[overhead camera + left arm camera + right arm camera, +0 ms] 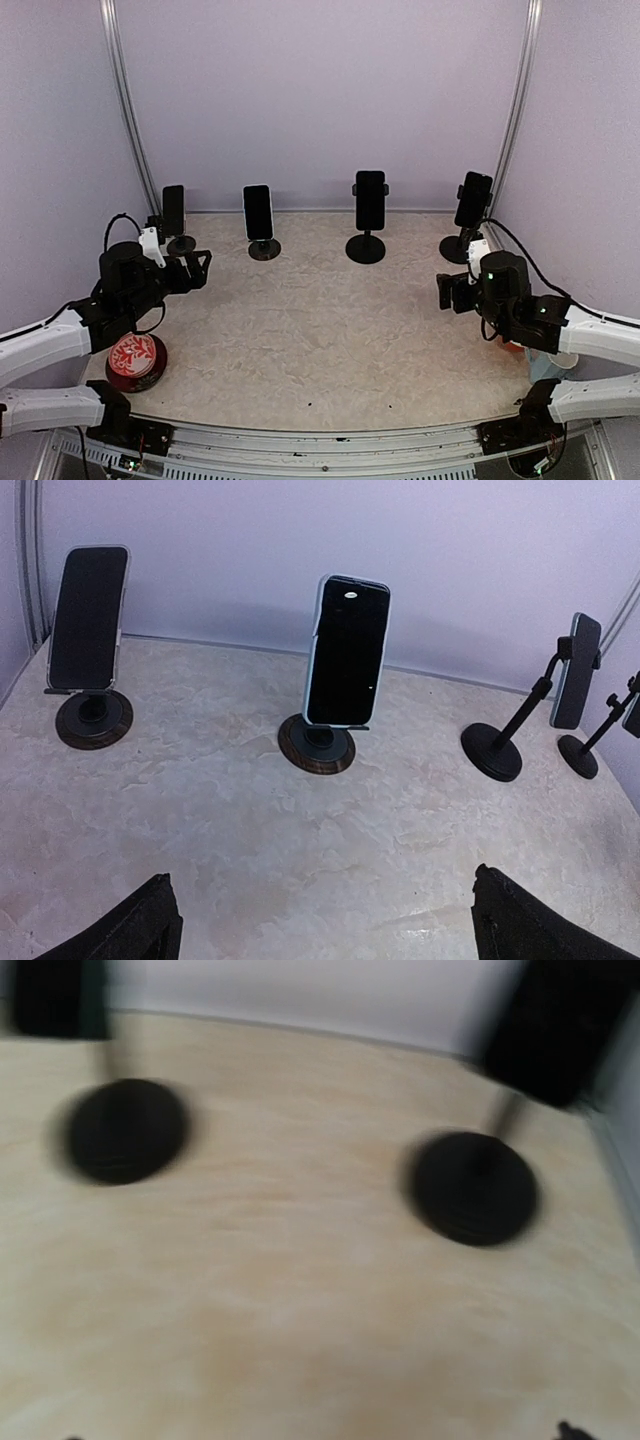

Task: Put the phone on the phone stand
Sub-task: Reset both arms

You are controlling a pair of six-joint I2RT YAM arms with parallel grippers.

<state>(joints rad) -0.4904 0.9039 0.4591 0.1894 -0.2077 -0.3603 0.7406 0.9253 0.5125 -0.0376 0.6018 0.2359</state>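
Four dark phones stand on four stands along the back wall. The far-left phone (173, 210) is on a round wooden-rimmed stand (181, 244), and so is the second phone (258, 212). The third phone (370, 200) and the fourth phone (473, 198) are clamped on black pole stands. In the left wrist view the two left phones (88, 615) (347, 650) face me. My left gripper (335, 935) is open and empty, raised well above the table short of them. My right gripper (450, 291) is open and empty near the fourth stand (475, 1188). The right wrist view is blurred.
A red round tin (136, 360) sits at the front left beside my left arm. Side walls and the back wall close in the table. An orange object (510, 347) is half hidden under my right arm.
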